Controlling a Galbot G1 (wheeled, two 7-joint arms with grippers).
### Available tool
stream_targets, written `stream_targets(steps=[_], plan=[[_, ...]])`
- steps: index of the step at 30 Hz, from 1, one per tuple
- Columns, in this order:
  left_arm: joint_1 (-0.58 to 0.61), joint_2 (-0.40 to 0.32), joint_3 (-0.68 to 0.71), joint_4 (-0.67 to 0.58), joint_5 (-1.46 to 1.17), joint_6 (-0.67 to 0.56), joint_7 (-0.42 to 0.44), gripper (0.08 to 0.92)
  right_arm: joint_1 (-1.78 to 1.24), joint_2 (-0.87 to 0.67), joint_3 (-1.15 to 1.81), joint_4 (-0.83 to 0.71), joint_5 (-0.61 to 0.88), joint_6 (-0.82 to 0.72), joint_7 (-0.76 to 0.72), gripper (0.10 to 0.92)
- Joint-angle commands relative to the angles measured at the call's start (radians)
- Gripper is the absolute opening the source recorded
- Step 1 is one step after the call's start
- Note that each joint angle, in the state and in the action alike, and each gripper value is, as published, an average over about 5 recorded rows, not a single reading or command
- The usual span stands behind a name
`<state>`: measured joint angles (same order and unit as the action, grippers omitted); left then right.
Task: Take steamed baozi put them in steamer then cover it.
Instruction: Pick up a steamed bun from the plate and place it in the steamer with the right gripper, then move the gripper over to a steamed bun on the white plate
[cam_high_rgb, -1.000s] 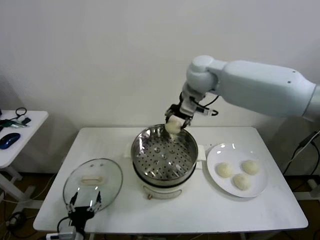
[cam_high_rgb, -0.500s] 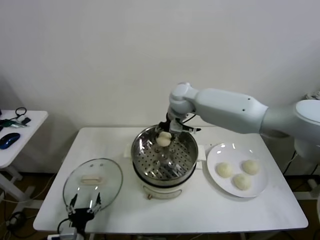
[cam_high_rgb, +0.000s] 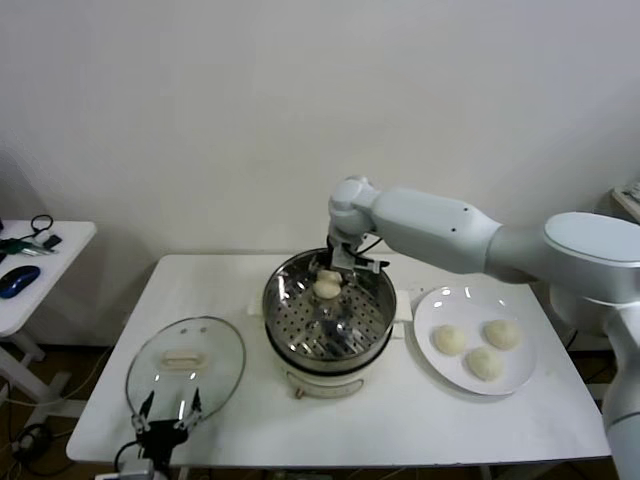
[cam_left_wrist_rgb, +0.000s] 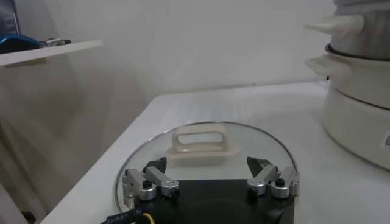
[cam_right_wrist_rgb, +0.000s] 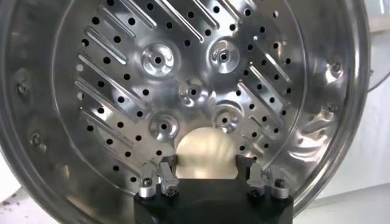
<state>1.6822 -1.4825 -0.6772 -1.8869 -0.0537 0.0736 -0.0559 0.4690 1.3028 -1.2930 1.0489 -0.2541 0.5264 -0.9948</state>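
With the right gripper (cam_right_wrist_rgb: 206, 178) low inside the steamer (cam_high_rgb: 329, 312), its fingers parted beside the baozi (cam_right_wrist_rgb: 206, 152) on the perforated tray, a straight lift is best made, so the bun is not dragged.

Plain white wall (cam_high_rgb: 200, 120), white table (cam_high_rgb: 520, 420), small side table (cam_high_rgb: 40, 270)

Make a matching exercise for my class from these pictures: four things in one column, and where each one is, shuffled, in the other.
Things
1. cover
2. right gripper
3. three baozi
4. left gripper

Places
A. on the white plate
B. inside the steamer, a baozi between its fingers
C. flat on the table, left of the steamer
D. at the table's near edge, by the cover's rim

Pairs: 1-C, 2-B, 3-A, 4-D
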Motion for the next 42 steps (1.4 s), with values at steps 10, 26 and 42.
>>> stream_targets(steps=[10, 26, 42], plan=[[0.004, -0.001, 0.003, -0.009, 0.005, 0.001, 0.001, 0.823, 0.507, -0.326, -0.345, 0.053, 0.914, -0.317, -0.190, 0.823], [-0.011, 0.007, -0.002, 0.008, 0.005, -0.010, 0.002, 0.823, 0.235, -0.641, -0.411, 0.271, 0.712, -0.809, 0.058, 0.823], [-0.002, 0.004, -0.002, 0.030, 0.026, -0.029, 0.002, 0.823, -0.193, -0.610, -0.086, 0.194, 0.572, -0.852, 0.098, 0.823]])
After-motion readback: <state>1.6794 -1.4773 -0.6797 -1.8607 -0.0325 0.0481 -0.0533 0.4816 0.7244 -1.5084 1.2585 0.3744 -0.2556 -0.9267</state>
